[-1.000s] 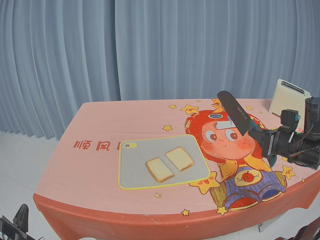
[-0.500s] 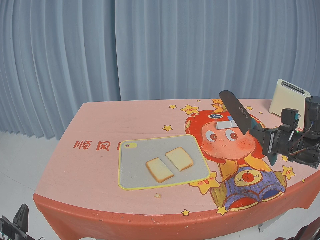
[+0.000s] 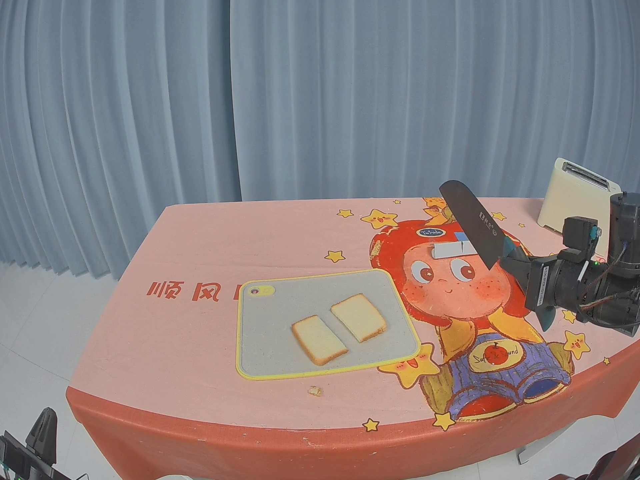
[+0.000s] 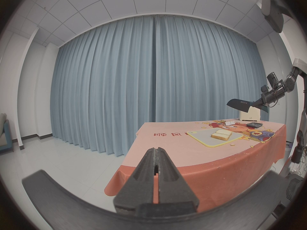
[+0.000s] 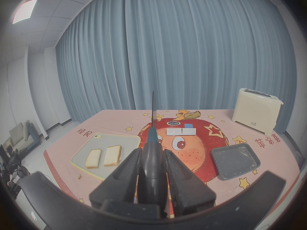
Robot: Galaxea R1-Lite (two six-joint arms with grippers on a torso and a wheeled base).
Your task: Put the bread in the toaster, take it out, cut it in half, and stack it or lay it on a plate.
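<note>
Near the front edge of the desk [image 3: 200, 255], somewhat toward its left side, lay the cutting board [image 3: 261, 331]. The two bread halves [image 3: 319, 339] lay side by side on it, close but apart, so the cutting looked done. Over the right side of the desk the right hand [image 5: 152, 154] was clenched on the handle of the knife [image 3: 473, 225]. The blade slanted up toward the far edge, well clear of the bread. I judged it was held high so the edge threatened nothing until it could be put down. At the far right corner stood the toaster [image 3: 577, 198], back from the work, its part apparently finished. A dark tray [image 5: 235, 160] lay bare near the right edge, probably serving as the plate for the halves. Below the front left corner the left hand [image 4: 156, 155] hung with its fingers pressed together on nothing, seemingly kept out of the knife's way. A crumb [image 3: 315, 390] sat on the desk just in front of the board.
</note>
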